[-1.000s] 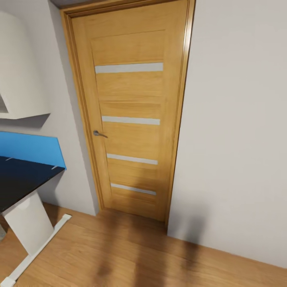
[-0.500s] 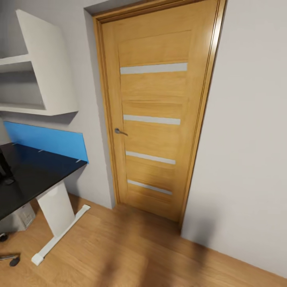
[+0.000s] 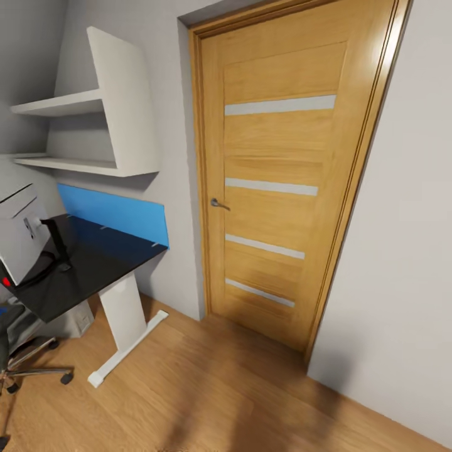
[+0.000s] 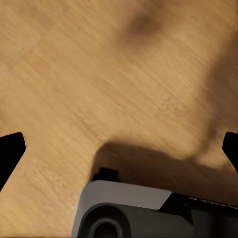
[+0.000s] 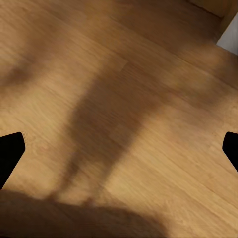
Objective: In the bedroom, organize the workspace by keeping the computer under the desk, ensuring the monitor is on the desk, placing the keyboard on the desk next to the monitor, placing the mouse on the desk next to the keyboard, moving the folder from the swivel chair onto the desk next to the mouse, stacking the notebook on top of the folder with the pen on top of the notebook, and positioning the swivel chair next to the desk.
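The black-topped desk point(image 3: 103, 260) stands at the left of the head view on a white leg point(image 3: 123, 312). On it, at the picture's left edge, the monitor point(image 3: 17, 242) shows its pale back, with a thin black stem point(image 3: 58, 243). A grey computer box point(image 3: 68, 321) sits on the floor under the desk. Part of the swivel chair's chrome base point(image 3: 31, 371) with a black caster point(image 3: 66, 378) shows at the lower left. In the left wrist view my left gripper point(image 4: 119, 153) is open over bare wood floor. My right gripper point(image 5: 119, 151) is open too, over the floor.
A closed wooden door point(image 3: 282, 188) with a silver handle point(image 3: 220, 204) faces me, a plain wall point(image 3: 402, 263) to its right. White wall shelves point(image 3: 94, 125) and a blue back panel point(image 3: 116, 213) sit above the desk. Wood floor point(image 3: 220, 389) spreads in front.
The camera has swung left, so the door has slid rightward in the picture. More of the shelves, more of the desk, the monitor, the computer and the chair base have come into view.
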`<state>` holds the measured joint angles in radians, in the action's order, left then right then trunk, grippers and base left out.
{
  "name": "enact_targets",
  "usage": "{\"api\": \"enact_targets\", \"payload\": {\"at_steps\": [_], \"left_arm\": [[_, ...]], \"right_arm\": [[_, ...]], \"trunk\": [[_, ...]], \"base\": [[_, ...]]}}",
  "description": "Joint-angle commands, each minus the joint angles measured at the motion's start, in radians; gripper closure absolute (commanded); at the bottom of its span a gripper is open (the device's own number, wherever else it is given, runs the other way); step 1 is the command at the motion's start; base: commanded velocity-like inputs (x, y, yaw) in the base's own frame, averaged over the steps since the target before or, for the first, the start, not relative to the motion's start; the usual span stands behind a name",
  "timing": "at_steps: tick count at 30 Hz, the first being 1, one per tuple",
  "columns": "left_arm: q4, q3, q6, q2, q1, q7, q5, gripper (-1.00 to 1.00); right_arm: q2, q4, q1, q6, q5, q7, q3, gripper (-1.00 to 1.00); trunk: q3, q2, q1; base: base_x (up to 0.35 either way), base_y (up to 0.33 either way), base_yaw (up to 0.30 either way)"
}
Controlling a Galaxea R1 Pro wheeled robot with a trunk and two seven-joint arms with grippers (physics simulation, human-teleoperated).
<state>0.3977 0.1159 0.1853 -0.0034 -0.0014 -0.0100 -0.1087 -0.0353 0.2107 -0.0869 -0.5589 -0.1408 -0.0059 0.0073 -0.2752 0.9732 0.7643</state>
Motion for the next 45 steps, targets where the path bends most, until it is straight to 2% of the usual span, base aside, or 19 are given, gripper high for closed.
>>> {"api": "enact_targets", "payload": {"at_steps": [1,13,34,45], "left_arm": [[0.0,-0.001,0.002,0.0,0.0,-0.001,-0.01,-1.0],[0.0,-0.001,0.002,0.0,0.0,-0.001,-0.009,-1.0],[0.0,-0.001,0.003,0.0,0.0,-0.001,-0.011,-1.0],[0.0,-0.001,0.003,0.0,0.0,-0.001,-0.011,-1.0]], "right_arm": [[0.0,-0.001,-0.001,-0.003,-0.004,-0.001,0.0,-1.0],[0.0,-0.001,-0.001,-0.003,-0.04,-0.002,-0.001,-1.0],[0.002,0.001,-0.001,-0.004,-0.045,-0.003,-0.001,-1.0],[0.003,0.001,-0.001,-0.004,-0.045,-0.002,-0.001,-1.0]], "trunk": [[-0.002,0.001,0.0],[-0.01,0.001,0.0],[-0.025,0.001,0.0],[-0.037,0.001,0.0]], "base": [[-0.001,0.0,0.262],[0.0,0.0,0.259],[0.0,0.0,0.253],[0.0,0.0,0.15]]}}
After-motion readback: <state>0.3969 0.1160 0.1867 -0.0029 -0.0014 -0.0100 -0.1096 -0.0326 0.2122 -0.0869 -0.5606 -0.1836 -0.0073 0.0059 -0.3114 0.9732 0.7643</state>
